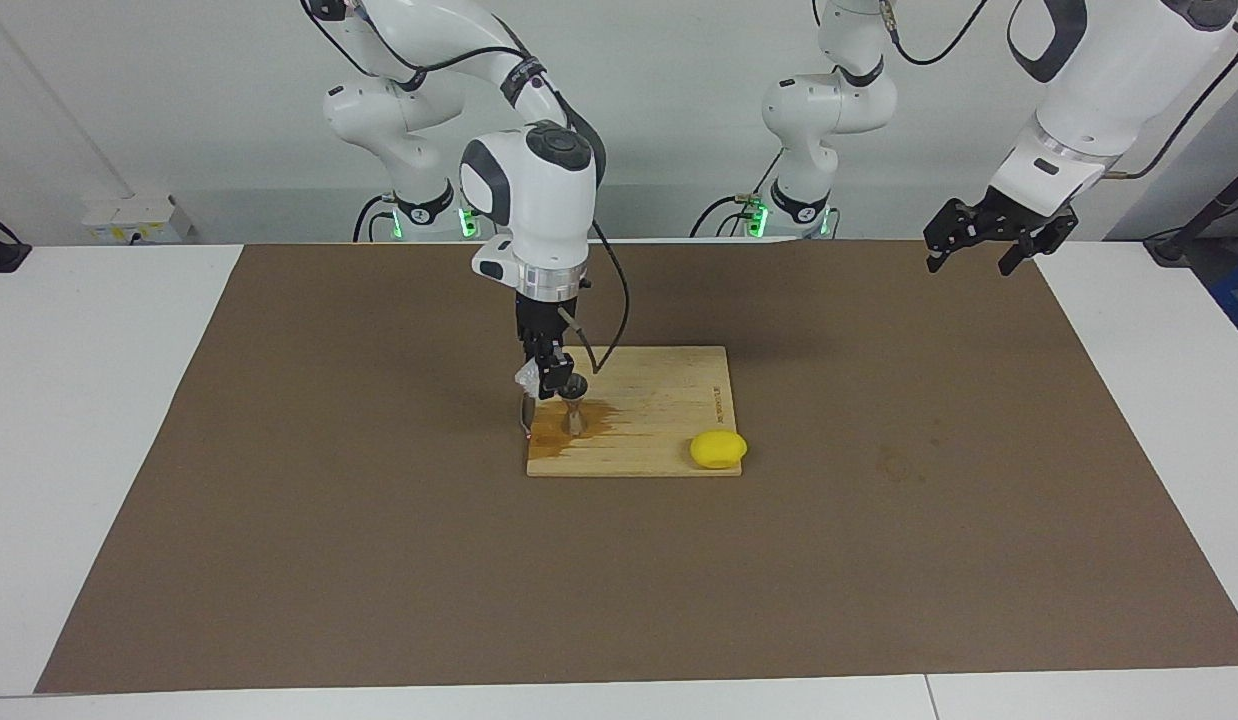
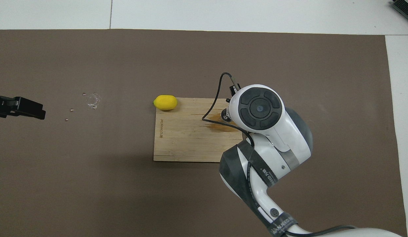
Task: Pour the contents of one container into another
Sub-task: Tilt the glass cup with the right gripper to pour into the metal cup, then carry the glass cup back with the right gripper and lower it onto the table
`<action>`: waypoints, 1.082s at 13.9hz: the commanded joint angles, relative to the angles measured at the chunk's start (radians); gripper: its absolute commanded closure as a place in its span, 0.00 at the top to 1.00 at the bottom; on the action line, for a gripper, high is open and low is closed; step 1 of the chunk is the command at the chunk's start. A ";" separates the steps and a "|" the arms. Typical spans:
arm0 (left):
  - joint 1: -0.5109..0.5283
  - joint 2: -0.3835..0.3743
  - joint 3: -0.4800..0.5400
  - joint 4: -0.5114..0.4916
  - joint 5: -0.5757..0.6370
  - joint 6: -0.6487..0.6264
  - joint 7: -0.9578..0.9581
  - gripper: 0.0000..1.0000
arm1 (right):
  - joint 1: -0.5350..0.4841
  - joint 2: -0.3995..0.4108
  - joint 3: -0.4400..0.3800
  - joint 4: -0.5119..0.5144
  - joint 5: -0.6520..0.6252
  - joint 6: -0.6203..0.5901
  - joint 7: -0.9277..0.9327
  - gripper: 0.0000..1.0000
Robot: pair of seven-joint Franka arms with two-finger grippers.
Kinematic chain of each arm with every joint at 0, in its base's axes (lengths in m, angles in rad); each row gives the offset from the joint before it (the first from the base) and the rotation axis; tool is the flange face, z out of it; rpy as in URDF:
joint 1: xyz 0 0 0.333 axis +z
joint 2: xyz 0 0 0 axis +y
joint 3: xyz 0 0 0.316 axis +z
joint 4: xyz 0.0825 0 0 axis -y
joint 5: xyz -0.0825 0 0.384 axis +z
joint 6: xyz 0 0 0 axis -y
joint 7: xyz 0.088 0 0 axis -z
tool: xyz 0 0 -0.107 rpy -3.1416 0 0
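My right gripper (image 1: 541, 385) is low over the wooden board (image 1: 669, 400), at the end toward the right arm, and is shut on the clear glass tumbler (image 1: 526, 380). The tumbler hangs tilted right beside the silvery jigger (image 1: 576, 408). The jigger stands upright on the board in a brown wet stain (image 1: 569, 428). In the overhead view the right arm's wrist hides the gripper and the tumbler; only the jigger's rim (image 2: 226, 115) and the stain (image 2: 223, 125) show. My left gripper (image 1: 982, 245) is open and empty and waits raised over the mat's edge at the left arm's end; it also shows in the overhead view (image 2: 21, 107).
A yellow lemon (image 1: 718, 449) lies at the board's corner farthest from the robots, toward the left arm's end. A wet ring with a few droplets (image 2: 93, 99) marks the brown mat (image 1: 379, 560) between the board and the left gripper.
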 commanded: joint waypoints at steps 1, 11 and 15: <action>0.015 -0.019 -0.020 -0.012 0.004 -0.012 0.003 1.00 | -0.013 0.014 0.009 0.026 0.049 -0.021 0.028 0.00; 0.018 -0.019 -0.019 -0.012 0.004 -0.013 0.003 1.00 | -0.084 0.034 0.007 0.035 0.195 -0.011 0.008 0.00; 0.018 -0.019 -0.019 -0.012 0.004 -0.013 0.003 1.00 | -0.171 0.035 0.007 0.009 0.340 -0.014 -0.067 0.00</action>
